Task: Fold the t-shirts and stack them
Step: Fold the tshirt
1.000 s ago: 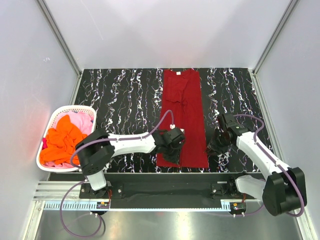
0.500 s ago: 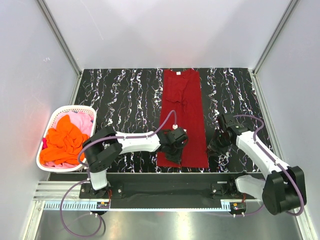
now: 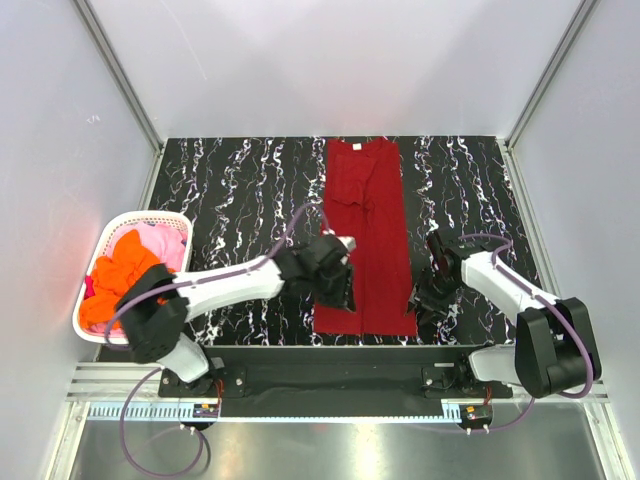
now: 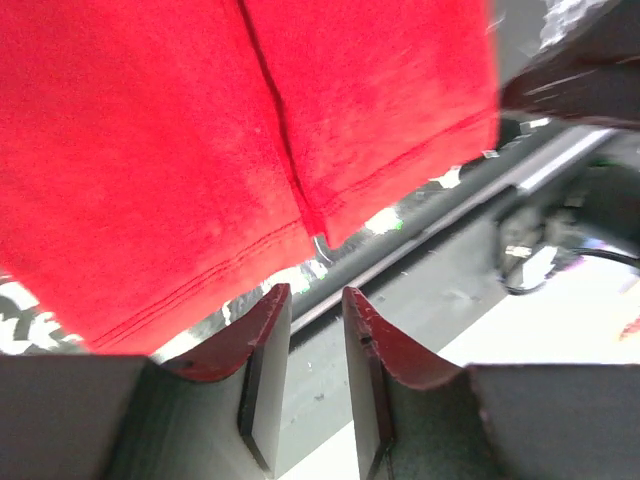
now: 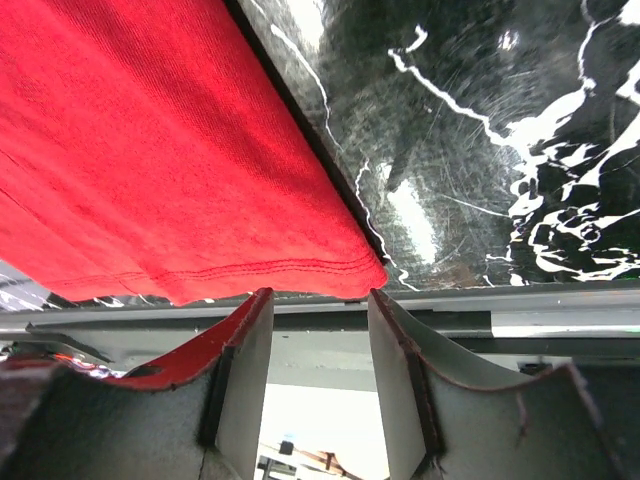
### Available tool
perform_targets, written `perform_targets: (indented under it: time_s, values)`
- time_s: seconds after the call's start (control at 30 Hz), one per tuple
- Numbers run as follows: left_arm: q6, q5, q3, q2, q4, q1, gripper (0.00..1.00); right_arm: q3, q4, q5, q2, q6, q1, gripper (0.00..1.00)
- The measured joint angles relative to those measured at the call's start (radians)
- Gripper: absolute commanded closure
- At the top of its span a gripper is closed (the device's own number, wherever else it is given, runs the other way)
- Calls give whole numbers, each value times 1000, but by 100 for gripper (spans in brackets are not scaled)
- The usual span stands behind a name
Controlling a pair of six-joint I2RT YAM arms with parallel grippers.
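A dark red t-shirt (image 3: 365, 235), folded into a long narrow strip, lies flat on the black marbled table (image 3: 240, 190) and runs from the far edge to the near edge. My left gripper (image 3: 338, 288) hangs over the strip's near left part. In the left wrist view the left gripper (image 4: 315, 292) is open with nothing between its fingers, and the red hem (image 4: 200, 150) lies just ahead of it. My right gripper (image 3: 424, 300) is at the near right corner. The right gripper (image 5: 320, 295) is open and empty, with the hem corner (image 5: 345, 265) at its tips.
A white plastic basket (image 3: 108, 235) stands at the table's left edge. It holds a crumpled bright orange shirt (image 3: 125, 280) and a pink one (image 3: 165, 243). Grey walls close in the table on three sides. A dark metal rail (image 3: 350, 352) runs along the near edge.
Both grippers' jaws have widened. The left arm has swung its elbow leftward, and its gripper has shifted slightly left over the near hem. The right gripper has edged toward the shirt's corner.
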State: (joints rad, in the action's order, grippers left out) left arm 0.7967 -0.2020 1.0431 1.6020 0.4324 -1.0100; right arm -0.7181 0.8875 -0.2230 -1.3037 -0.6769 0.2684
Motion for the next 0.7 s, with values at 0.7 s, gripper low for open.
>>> perform_targets:
  time_s: [0.7]
  values:
    - [-44,-275,6,97,-288,79,91,-30,7,-78,13,10,-73,66]
